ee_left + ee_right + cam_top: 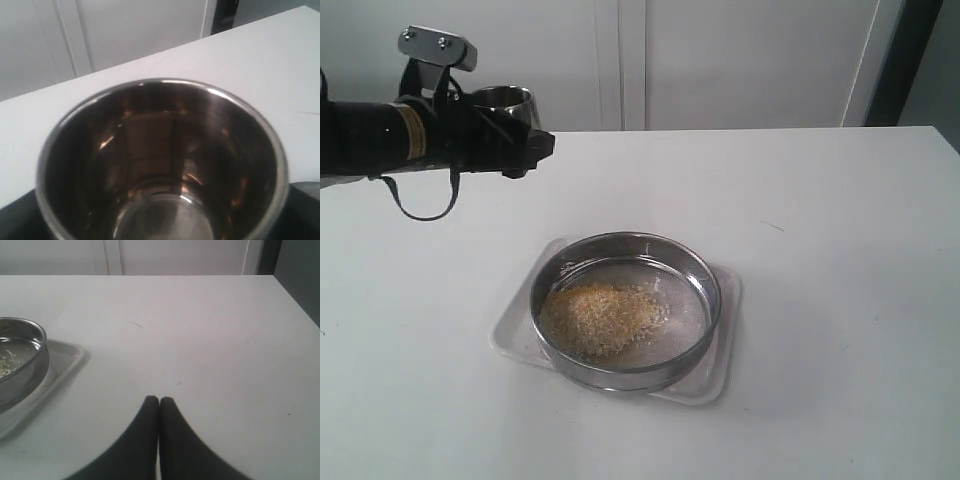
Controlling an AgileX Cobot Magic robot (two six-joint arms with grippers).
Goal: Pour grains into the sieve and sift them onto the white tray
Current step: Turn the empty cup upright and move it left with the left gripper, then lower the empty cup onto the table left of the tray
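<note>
Exterior view: the sieve [708,285] is seen near the middle of the table [840,240], set on the white tray [722,372]. Only the tray's rim and corners are shown, since the rest is covered by the sieve. Whether anything lies on the tray under the mesh cannot be told. The grains [595,318] are heaped in the sieve's left half, against its wall. The right half of the mesh is nearly bare, with a few flecks too small to make out.

At upper left the left gripper [517,137] is held above the table, well apart from the sieve. A steel cup [507,100] is gripped upright in it, with the jaws spread wide around the cup. Most of the cup is hidden behind the gripper, and the arm is cut off by the picture's edge. A cable [420,205] is looped beneath the arm.

In the left wrist view the picture is almost filled by the cup's mouth. Its inside looks empty, though the bottom is cut off and blurred. Only dark scraps of the gripper are shown at the corners.

The right gripper [159,405] is out of the exterior view. In the right wrist view its fingers [144,440] are pressed together with nothing between them, over bare table. There the sieve and tray are cut off at the edge.
</note>
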